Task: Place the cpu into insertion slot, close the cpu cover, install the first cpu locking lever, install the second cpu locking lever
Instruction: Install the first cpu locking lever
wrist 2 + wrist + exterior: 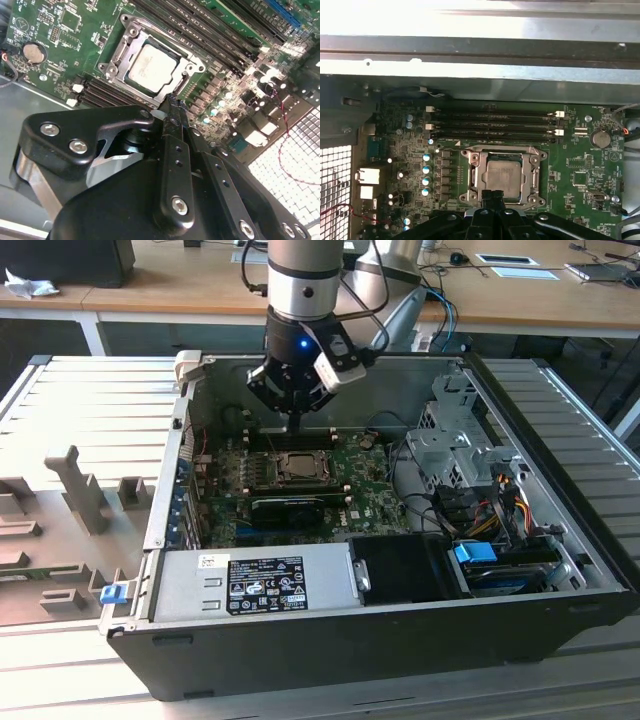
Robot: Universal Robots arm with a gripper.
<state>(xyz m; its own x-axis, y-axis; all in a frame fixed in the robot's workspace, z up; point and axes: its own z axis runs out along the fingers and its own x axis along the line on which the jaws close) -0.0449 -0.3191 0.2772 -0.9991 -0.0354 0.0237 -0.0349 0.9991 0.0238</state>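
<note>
Gripper: fingers pressed together into one narrow black stack, nothing seen between them. Tip hangs well above the insertion slot, at one edge of the frame.

Cpu: already in the slot, lying flat, dull silver top facing up, just beyond the fingertips in both wrist views.

Cpu cover: down, flat around the chip; chip top shows thru its window.

Locking levers: too small to tell whether they are latched.

Further out:
- Long black memory slots run parallel beside the slot, white clips at their ends.
- Round coin cell near a corner of the green motherboard, well apart from the slot.
- Row of small blue-topped capacitors on the slot's other side.

Ext. view: arm comes straight down into the open pc case, which lies on its side. Grey power supply along the near wall, drive cage w/ coloured cables on the exterior view's right. Case rests on a slatted metal table; grey fixture block on the exterior view's left.
</note>
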